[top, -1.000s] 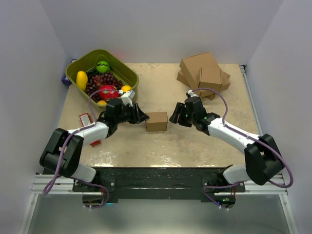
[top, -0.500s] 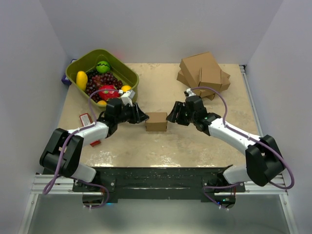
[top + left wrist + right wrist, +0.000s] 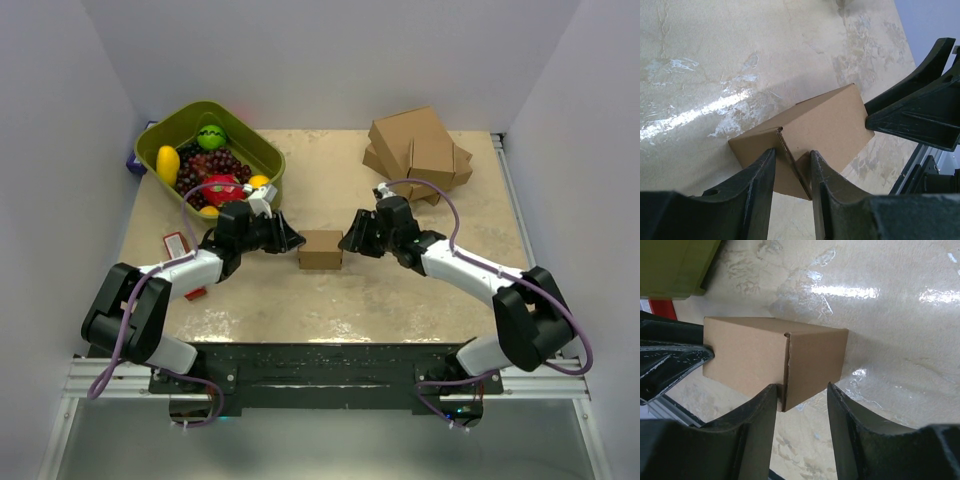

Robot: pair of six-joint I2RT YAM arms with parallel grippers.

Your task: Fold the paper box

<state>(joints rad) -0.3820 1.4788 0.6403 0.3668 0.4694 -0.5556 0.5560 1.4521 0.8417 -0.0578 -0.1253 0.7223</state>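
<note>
The paper box (image 3: pixel 321 249) is a small brown closed carton in the middle of the table. My left gripper (image 3: pixel 298 243) is at its left end. In the left wrist view the left gripper (image 3: pixel 792 152) is part-way open and straddles a corner edge of the paper box (image 3: pixel 825 125), with both fingers (image 3: pixel 762 175) overlapping its faces. My right gripper (image 3: pixel 346 243) is at the right end. In the right wrist view the right gripper (image 3: pixel 800 387) stands open around the near corner of the paper box (image 3: pixel 747 360). One finger (image 3: pixel 765 400) touches it and the other stands apart.
A green basket (image 3: pixel 165 140) of fruit stands at the back left, close behind my left arm. A pile of larger brown cartons (image 3: pixel 420 145) sits at the back right. A red and white card (image 3: pixel 176 245) lies by the left arm.
My right gripper has moved left up to the box's right end, and its jaws have narrowed. The left gripper and the box have stayed put.
</note>
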